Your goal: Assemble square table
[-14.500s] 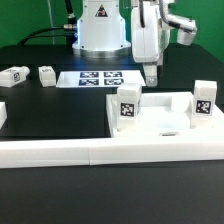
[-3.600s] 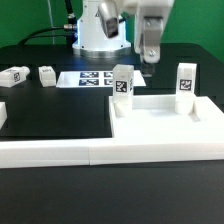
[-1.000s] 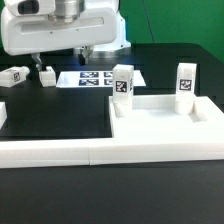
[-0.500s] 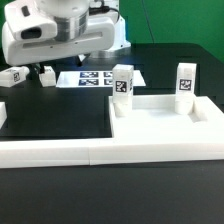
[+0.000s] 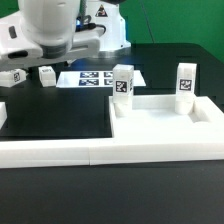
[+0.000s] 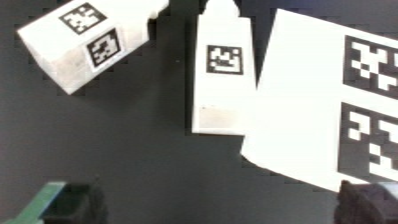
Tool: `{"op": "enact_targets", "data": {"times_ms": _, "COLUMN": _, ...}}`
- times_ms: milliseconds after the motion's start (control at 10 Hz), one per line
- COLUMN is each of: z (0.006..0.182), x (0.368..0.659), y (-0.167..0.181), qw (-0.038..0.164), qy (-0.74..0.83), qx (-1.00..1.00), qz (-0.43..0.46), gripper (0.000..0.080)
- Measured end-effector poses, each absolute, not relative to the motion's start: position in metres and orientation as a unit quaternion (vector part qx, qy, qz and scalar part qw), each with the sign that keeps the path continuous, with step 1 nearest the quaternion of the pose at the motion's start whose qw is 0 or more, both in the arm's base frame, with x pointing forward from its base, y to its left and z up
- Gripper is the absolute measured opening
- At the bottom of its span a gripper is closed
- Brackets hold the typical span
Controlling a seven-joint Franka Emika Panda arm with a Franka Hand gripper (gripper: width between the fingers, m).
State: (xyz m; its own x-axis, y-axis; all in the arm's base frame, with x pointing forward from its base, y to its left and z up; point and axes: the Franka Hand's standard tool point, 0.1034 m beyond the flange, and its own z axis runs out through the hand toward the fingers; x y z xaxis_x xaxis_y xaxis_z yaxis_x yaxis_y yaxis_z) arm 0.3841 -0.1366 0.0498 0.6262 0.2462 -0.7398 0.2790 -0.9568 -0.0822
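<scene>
The jaws stand wide with nothing between them, above two loose legs in the upper left of the exterior view: the outer leg (image 5: 12, 75) and the inner leg (image 5: 46, 75), both lying flat on the counter (image 5: 55, 115). The inner leg lies just beside the edge of the marker board (image 5: 98, 78), and I judge that the main hazard. A finger coming down on that side could land on the board instead of the counter, leaving a skewed grip so the leg twists or slips on the lift. The outer leg lies askew and near enough that a wide approach might knock it away. The slab (image 5: 165, 122) sits at the lower right, with a left standing leg (image 5: 122, 82) and a right standing leg (image 5: 185, 82) upright at its far corners; whether they are fully seated I cannot tell. Count: one arm (image 5: 50, 30), one slab, four legs — two standing, two loose — one marker board, and border bars (image 5: 60, 152) along the lower edge, at least two by the visible join
</scene>
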Motion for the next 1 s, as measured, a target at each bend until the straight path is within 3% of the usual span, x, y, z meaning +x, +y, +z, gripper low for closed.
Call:
{"op": "enact_targets", "data": {"times_ms": 200, "z": 0.040, "x": 0.364, "y": -0.138, "qw": 0.024, "qy": 0.121, "qx": 0.898, "qz": -0.423, "gripper": 0.0649}}
{"op": "enact_targets", "data": {"times_ms": 500, "z": 0.029, "x": 0.320, "y": -0.147, "qw": 0.009, "qy": 0.108, "qx": 0.888, "qz": -0.447, "gripper": 0.0649}}
{"op": "enact_targets", "data": {"times_ms": 1000, "z": 0.010, "x": 0.317, "y": -0.142, "qw": 0.015, "qy": 0.118, "qx": 0.882, "qz": -0.456, "gripper": 0.0649}}
